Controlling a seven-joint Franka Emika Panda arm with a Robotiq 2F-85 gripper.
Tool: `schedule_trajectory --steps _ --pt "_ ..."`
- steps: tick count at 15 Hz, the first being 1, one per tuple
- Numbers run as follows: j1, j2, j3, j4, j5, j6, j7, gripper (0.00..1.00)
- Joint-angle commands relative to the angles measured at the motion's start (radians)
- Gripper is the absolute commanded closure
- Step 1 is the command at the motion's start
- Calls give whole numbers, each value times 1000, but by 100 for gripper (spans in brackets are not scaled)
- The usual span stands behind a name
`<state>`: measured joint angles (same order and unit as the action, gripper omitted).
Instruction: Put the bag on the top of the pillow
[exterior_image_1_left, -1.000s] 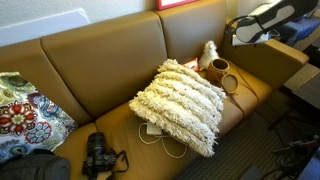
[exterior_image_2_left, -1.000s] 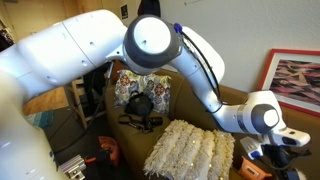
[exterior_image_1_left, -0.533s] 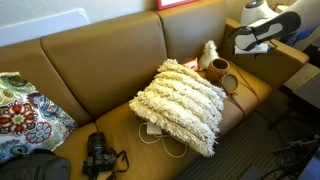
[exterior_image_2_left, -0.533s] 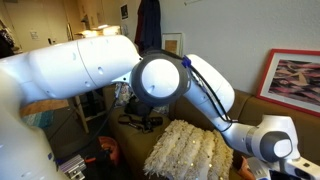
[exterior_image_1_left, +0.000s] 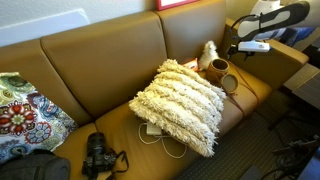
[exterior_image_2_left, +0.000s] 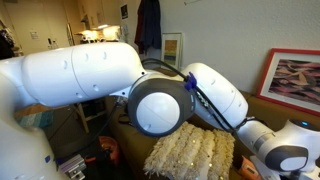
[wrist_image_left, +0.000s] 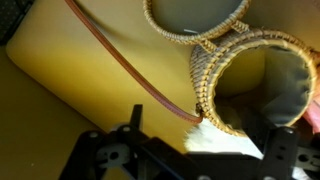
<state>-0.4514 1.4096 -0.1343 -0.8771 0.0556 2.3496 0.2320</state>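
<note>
Hovering over the bag (exterior_image_1_left: 217, 69) beside the pillow (exterior_image_1_left: 180, 103), the pincer (wrist_image_left: 205, 140) gapes open.

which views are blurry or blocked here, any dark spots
Wrist view: very close, so the bag and its strap look soft, and the tool is a dark silhouette at the bottom edge. In an exterior view the robot arm near the lens blocks most of the frame. In an exterior view the pillow is evenly lit and clear.
</note>
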Motion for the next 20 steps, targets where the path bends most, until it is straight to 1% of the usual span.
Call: schedule_trajectory --steps 1,3,5,9,13,16,20 --pt "-11 71 36 100 28 -90 -109 0" --pt "7 107 33 126 21 -133 -117 0" --pt "28 64 32 27 10 -113 -119 0" --pt "49 75 30 14 11 -109 -120 0" --pt "50 75 23 19 14 -112 -108 0" --pt "56 75 -31 29 13 -92 12 0" --pt "52 67 -62 34 6 -85 81 0"
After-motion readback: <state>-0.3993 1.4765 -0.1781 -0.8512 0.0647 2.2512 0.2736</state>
